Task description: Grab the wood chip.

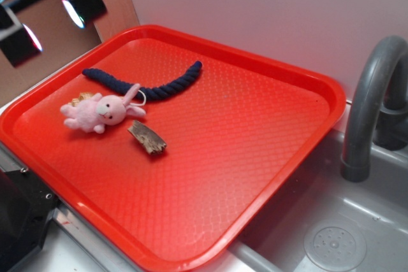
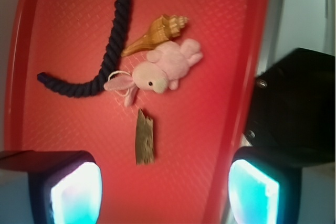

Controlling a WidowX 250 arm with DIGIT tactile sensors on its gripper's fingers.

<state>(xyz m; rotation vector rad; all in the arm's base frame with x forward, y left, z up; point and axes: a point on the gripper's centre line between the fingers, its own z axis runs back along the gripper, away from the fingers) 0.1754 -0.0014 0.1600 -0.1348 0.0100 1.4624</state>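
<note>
The wood chip [image 1: 147, 138] is a small brown oblong piece lying flat on the red tray [image 1: 242, 132], just in front of the pink plush bunny [image 1: 102, 111]. My gripper [image 1: 48, 23] hovers high above the things on the tray's left side. In the wrist view the wood chip [image 2: 144, 137] lies lengthwise just ahead of the gripper [image 2: 165, 192], nearer the left finger. The jaws stand wide open with nothing between them; the fingertips [image 2: 76, 195] glow pale cyan.
A navy-blue rope [image 1: 146, 84] curves behind the bunny, and a tan seashell [image 2: 157, 33] lies against it. A grey faucet [image 1: 373, 93] and sink basin [image 1: 331, 240] sit right of the tray. A black block [image 1: 19, 221] stands at the tray's near left edge.
</note>
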